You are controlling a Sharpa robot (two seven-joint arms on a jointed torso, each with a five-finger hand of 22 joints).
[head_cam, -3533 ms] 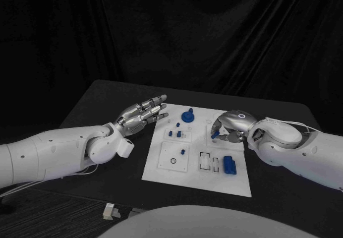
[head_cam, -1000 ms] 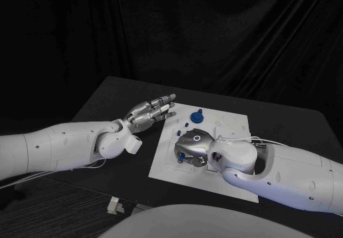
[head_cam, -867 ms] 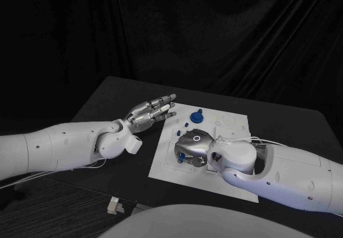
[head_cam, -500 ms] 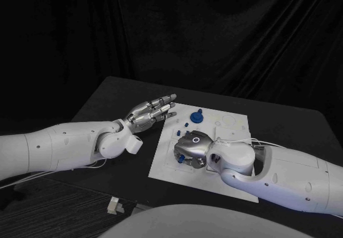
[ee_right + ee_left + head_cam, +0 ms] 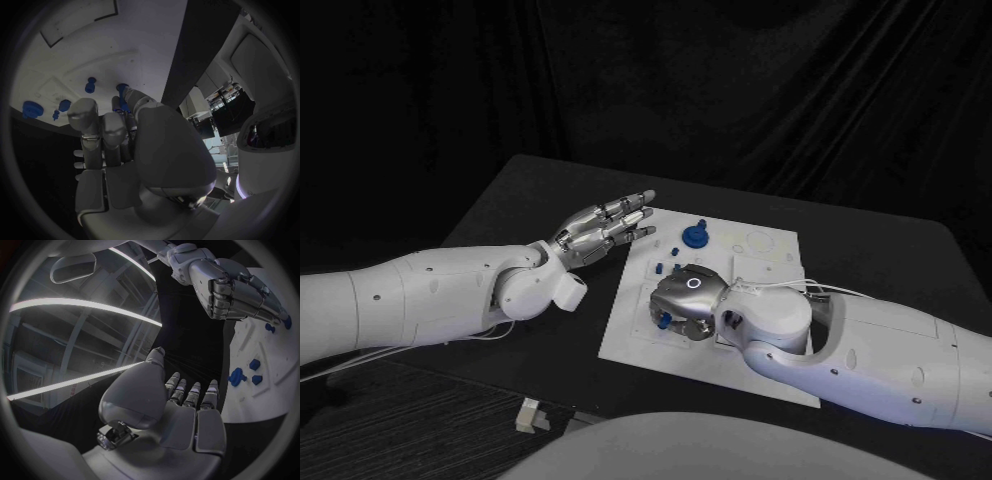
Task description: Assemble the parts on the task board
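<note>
The white task board [image 5: 776,250] lies mid-table. My right hand [image 5: 684,302] is low over the board's left-middle area, fingers curled downward. It pinches a small blue part [image 5: 665,320] at its fingertips, and the right wrist view shows this blue part [image 5: 123,100] between thumb and finger, close to the board [image 5: 69,60]. A round blue knob [image 5: 695,237] stands at the board's far edge, with two small blue pieces [image 5: 658,268] beside my right hand. My left hand [image 5: 603,228] hovers off the board's left edge, empty, with its fingers spread; the left wrist view shows its palm [image 5: 181,407].
The black table [image 5: 531,200] surrounds the board. In the left wrist view my right hand [image 5: 234,290] hangs over the board [image 5: 278,350] near several blue pieces [image 5: 236,376]. My right forearm [image 5: 877,350] covers the board's near right part.
Since 3.5 s ago my right hand has crossed from the board's right side to its left-middle. Over the last second it has only edged slightly toward me. My left hand has stayed still.
</note>
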